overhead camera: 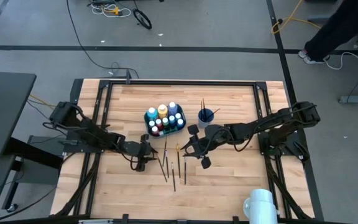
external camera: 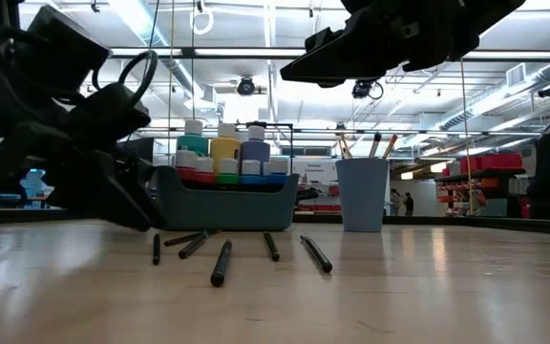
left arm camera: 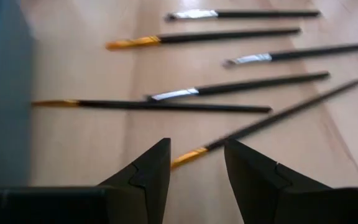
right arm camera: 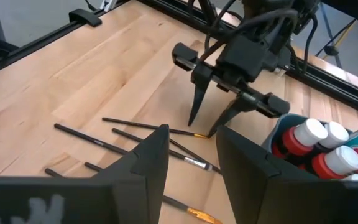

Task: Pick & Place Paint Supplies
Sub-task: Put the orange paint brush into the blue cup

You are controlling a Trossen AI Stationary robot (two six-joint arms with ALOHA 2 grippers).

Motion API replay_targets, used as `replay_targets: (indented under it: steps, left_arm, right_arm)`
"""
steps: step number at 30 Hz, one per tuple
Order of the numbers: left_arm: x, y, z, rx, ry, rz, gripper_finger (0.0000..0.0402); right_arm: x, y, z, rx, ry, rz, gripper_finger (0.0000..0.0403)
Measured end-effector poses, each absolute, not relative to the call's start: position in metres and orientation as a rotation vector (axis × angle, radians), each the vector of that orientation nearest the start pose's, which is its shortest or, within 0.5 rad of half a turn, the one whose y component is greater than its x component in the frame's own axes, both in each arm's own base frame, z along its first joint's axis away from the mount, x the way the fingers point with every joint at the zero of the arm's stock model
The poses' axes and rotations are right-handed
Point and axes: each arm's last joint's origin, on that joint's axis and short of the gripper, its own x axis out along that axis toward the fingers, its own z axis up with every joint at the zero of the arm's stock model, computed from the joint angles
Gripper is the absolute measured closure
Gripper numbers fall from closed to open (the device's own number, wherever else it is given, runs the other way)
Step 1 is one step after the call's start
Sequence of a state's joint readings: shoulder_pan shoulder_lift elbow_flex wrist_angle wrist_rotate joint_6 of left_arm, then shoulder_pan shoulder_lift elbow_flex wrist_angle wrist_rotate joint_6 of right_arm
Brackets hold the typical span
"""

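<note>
Pale wood planks make up the tabletop, and near its middle stands a teal bin packed with paint bottles, their white caps up; blue, yellow, red and white bodies show among them. In the low view the bottles rise above the bin's rim in two rows. Just beside the bin, toward the right arm, stands a blue cup with several paintbrushes upright in it, tips fanning out over the rim.

In front of the bin, loose brushes lie flat on the wood, six of them counted in the left wrist view, roughly parallel, a few crossing or touching. Some have gold ferrules, others silver.

The left tool is down at the tabletop beside the bin's near corner, at the edge of the loose brushes. Its fingers stand apart, and the gold ferrule of one brush lies in the gap between them; nothing is gripped, though whether the tips touch the wood is hard to judge from these angles. The right wrist view shows the same spread stance, points straddling that brush end.

The right tool hangs above the tabletop between the cup and the loose brushes, its fingers parted and empty.
</note>
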State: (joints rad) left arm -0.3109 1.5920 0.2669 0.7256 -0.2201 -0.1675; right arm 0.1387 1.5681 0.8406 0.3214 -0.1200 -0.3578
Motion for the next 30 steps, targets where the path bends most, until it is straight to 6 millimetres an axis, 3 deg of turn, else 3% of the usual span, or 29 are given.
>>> replay_targets:
  steps: [9, 14, 17, 25, 30]
  left_arm:
    - [0.216, -0.062, 0.083, 0.009, 0.608, -0.015, 0.0243]
    - [0.215, -0.064, 0.083, -0.110, 0.633, -0.068, 0.0263]
    - [0.215, -0.069, 0.084, -0.218, 0.645, -0.120, 0.0280]
    - [0.211, -0.087, 0.088, -0.298, 0.616, -0.220, 0.0303]
    - [0.208, -0.099, 0.092, -0.226, 0.544, -0.208, 0.0297]
  right_arm:
    - [0.327, 0.049, 0.211, -0.354, 0.357, 0.325, 0.0265]
    - [0.327, 0.049, 0.211, -0.353, 0.357, 0.325, 0.0265]
    - [0.327, 0.049, 0.211, -0.353, 0.357, 0.325, 0.0265]
    - [0.327, 0.049, 0.211, -0.353, 0.357, 0.325, 0.0265]
    - [0.327, 0.049, 0.211, -0.353, 0.357, 0.326, 0.0265]
